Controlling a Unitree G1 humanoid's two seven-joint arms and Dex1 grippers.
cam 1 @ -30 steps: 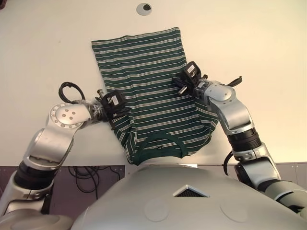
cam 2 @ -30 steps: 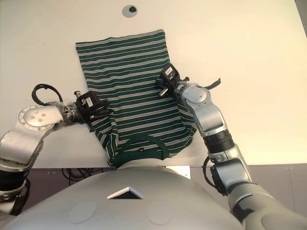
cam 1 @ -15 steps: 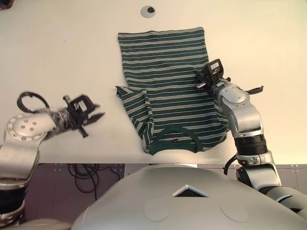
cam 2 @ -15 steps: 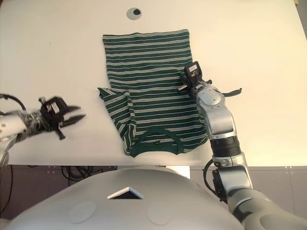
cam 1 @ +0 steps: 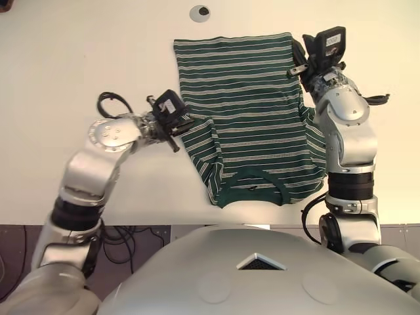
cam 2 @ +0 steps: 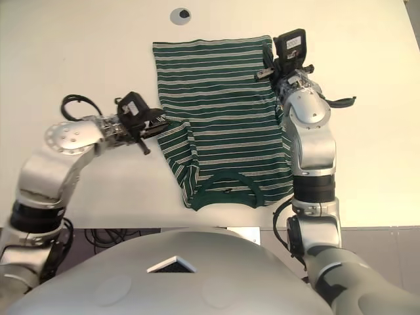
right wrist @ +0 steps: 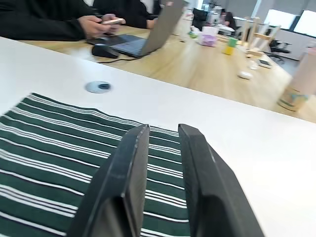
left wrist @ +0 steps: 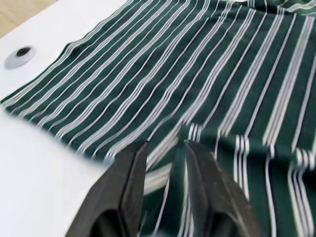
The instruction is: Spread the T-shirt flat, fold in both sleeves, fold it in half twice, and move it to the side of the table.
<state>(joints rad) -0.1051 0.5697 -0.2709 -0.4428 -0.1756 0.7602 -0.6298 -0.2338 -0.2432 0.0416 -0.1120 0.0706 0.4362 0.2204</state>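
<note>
The green T-shirt (cam 1: 252, 118) with white stripes lies flat on the white table (cam 1: 79, 59), its collar toward me and its hem at the far side. My left gripper (cam 1: 179, 126) sits at the shirt's left edge, on the folded-in sleeve. In the left wrist view its fingers (left wrist: 129, 182) are part open, with nothing pinched between them. My right gripper (cam 1: 299, 67) is at the shirt's far right corner. In the right wrist view its fingers (right wrist: 129, 168) are part open, just above the hem, with nothing held.
A round cable grommet (cam 1: 199, 12) is set in the table just beyond the hem. Bare table lies left and right of the shirt. The front edge (cam 1: 131, 222) runs close under the collar.
The shirt has shifted. My left gripper came back from the bare table on the left, where it was open, to the shirt's left edge. The right gripper moved from mid-shirt to the far right corner.
</note>
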